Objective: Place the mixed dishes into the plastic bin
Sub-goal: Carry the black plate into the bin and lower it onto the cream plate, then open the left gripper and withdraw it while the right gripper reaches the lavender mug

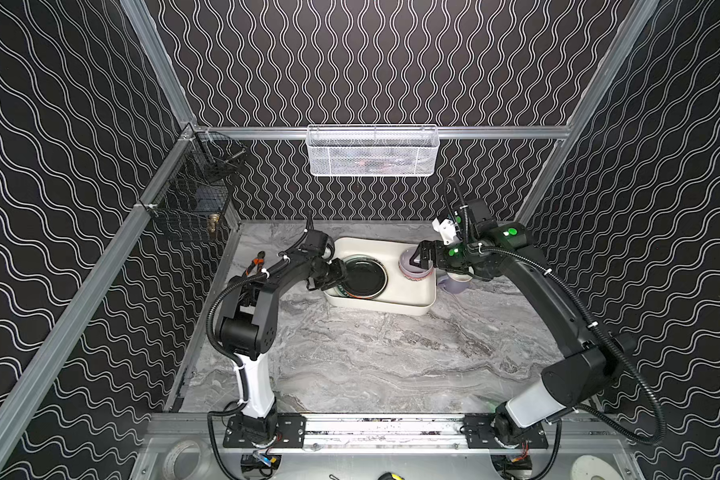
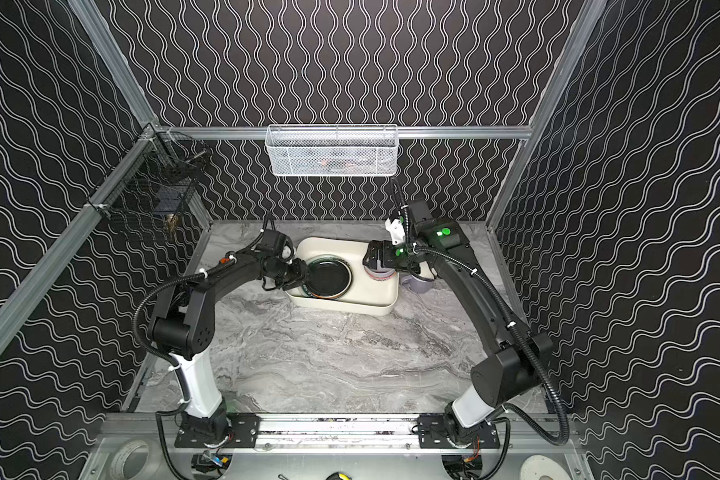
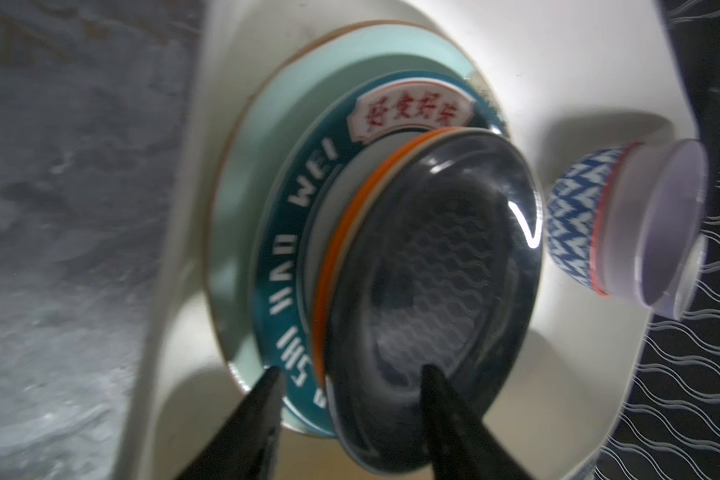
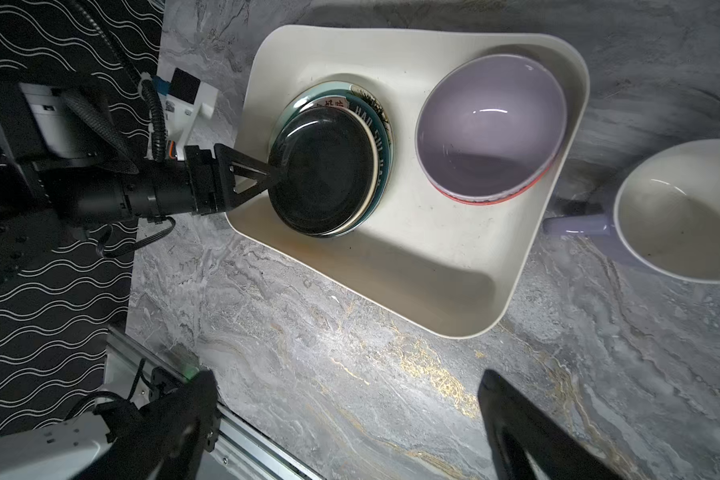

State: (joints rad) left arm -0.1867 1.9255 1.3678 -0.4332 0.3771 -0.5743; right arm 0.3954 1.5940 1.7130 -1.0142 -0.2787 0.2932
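Nearly done: the cream-white rectangular plastic bin [image 1: 416, 305], centre of both top views, holds the plate stack [image 3: 279, 257] topped by a glossy round black plate [image 1: 364, 276], plus a lavender bowl [image 4: 491, 129] nested in a blue-zigzag bowl [image 3: 570, 224]. Your left gripper [image 3: 350, 372] straddles the black plate's rim, jaws parted. Your right gripper [image 4: 346, 374] hangs wide open, empty. Left to do: the lavender mug [image 1: 458, 284] on the grey marble worktop [image 1: 371, 353], just right of the bin.

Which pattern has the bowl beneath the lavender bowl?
The lower bowl is blue-and-white zigzag, red-banded; best in left wrist view.
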